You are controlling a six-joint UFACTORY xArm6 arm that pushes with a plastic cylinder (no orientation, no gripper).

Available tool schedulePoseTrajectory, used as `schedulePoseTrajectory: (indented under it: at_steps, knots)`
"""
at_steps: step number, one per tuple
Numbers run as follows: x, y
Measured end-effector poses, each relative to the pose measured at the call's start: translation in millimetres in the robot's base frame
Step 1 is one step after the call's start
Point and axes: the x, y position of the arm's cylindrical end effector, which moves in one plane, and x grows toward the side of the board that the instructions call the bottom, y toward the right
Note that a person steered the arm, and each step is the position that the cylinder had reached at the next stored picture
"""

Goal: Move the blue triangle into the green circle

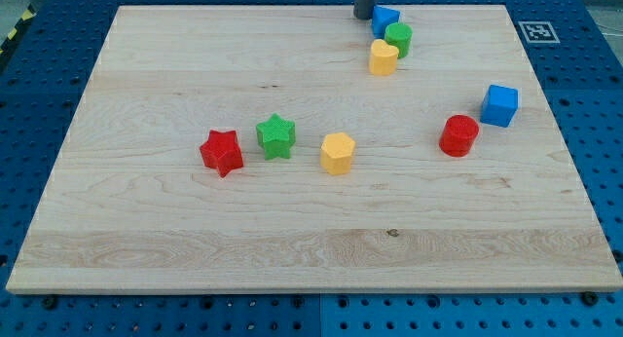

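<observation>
Camera view shows the blue triangle [384,18] at the board's top edge, touching the green circle [398,37] just below it; a yellow heart-like block [383,57] touches the circle's lower left. My tip [364,16], a bare rod with no jaws, stands just left of the triangle.

Up at the view's top, my tip [364,16] is sitting just left of the blue triangle [384,18], which is crowding against the green circle [398,37] and the yellow heart [384,57], leaving no gap there; open board is stretching away to their left. Across the middle, the red star [222,151], green star [276,135] and yellow hexagon [338,153] are forming a loose barrier; the red cylinder [458,135] and blue cube [499,105] are blocking the right side.
</observation>
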Motion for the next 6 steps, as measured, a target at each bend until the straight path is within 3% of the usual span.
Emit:
schedulePoseTrajectory:
  at_steps: [6]
  knots:
    - [36,-7]
